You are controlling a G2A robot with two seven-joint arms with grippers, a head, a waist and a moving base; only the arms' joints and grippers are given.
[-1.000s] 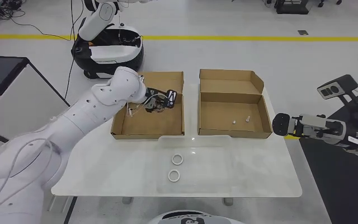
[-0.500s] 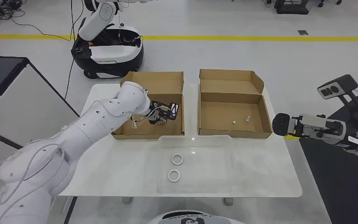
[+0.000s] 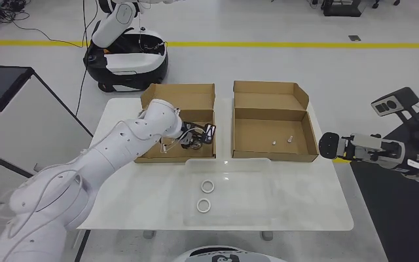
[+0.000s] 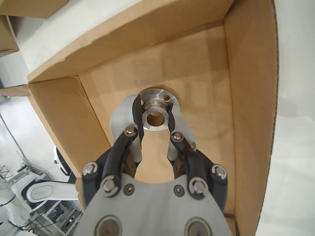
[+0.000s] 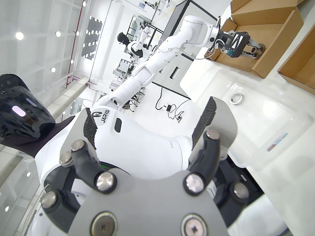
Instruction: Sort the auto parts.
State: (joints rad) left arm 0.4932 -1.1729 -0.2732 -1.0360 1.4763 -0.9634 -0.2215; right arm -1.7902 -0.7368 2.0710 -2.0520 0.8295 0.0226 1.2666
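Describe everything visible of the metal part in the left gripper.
The flanged bushing is silvery metal: a round flange with small holes and a hollow collar, bore facing the wrist camera. The left gripper clamps the collar from both sides, inside the cardboard box; whether it touches the floor is unclear.

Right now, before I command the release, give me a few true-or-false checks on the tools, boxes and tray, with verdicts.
1. The left tool is shut on a metal flange. True.
2. The flange is over the right box. False: it is in the left box.
3. Two rings lie in the tray. True.
4. The right tool holds a ring. False: it is open and empty.
5. The right box is empty. False: two small parts lie in it.
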